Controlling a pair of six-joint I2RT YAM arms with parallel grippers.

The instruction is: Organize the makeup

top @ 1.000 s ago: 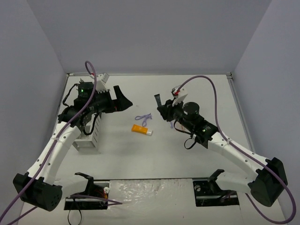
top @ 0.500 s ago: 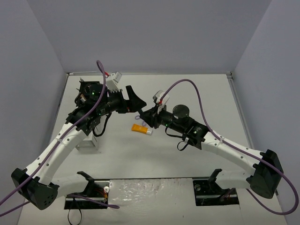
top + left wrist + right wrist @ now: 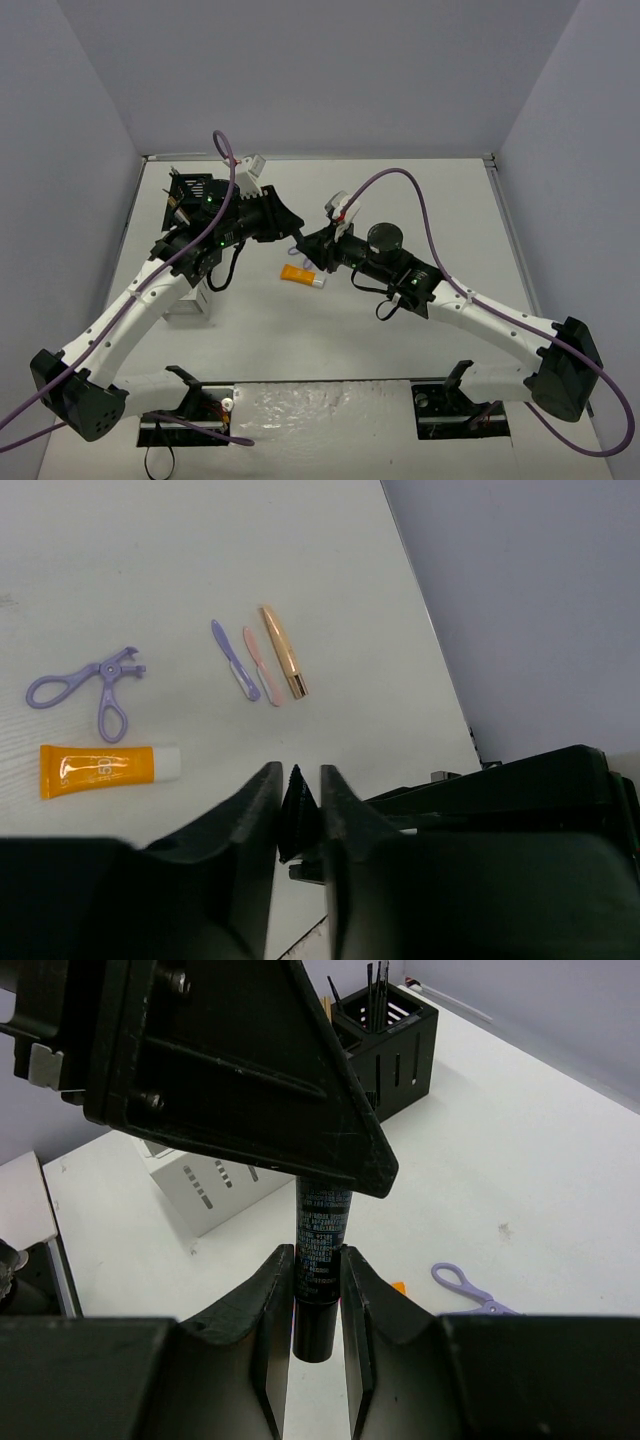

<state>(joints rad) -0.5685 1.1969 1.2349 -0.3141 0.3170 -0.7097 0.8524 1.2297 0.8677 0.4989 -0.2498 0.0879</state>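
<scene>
A black tube with blue print [image 3: 322, 1245] hangs in the air between both grippers. My right gripper [image 3: 318, 1280] is shut on its lower body. My left gripper [image 3: 296, 805] is shut on its flat crimped end [image 3: 294, 815]. In the top view the two grippers meet, left [image 3: 294, 232] and right [image 3: 309, 241], above the table's middle. On the table lie an orange tube with a white cap [image 3: 108, 766], a purple looped tool [image 3: 92, 684], and thin purple [image 3: 235, 673], pink [image 3: 263, 665] and tan [image 3: 282, 665] pencils.
A black compartment rack [image 3: 388, 1048] with several thin sticks standing in it is at the far left of the table, with a white slotted rack [image 3: 205, 1180] beside it. Grey walls enclose the table [image 3: 400, 330] on three sides.
The left arm swung right and the right arm swung left until they met. The left gripper, open before, has closed on the tube's crimped end. The right grip is unchanged.
</scene>
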